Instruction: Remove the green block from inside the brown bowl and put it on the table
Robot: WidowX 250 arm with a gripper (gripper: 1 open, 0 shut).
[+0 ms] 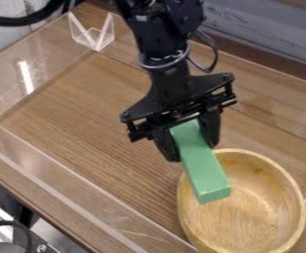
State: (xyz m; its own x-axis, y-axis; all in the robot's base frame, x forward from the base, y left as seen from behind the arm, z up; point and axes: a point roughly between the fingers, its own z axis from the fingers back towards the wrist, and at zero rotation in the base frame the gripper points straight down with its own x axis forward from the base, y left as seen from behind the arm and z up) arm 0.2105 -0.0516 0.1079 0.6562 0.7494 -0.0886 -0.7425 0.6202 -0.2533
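My gripper is clamped tight on the upper end of the green block, which hangs tilted above the brown bowl, its lower end over the bowl's left side. I judge the lift-out is in hand; next I must carry it left of the bowl, over bare table, and lower it.

no legible txt anywhere, no labels/brands/nos./signs readable, none on green block, brown bowl, table, gripper or clear plastic walls
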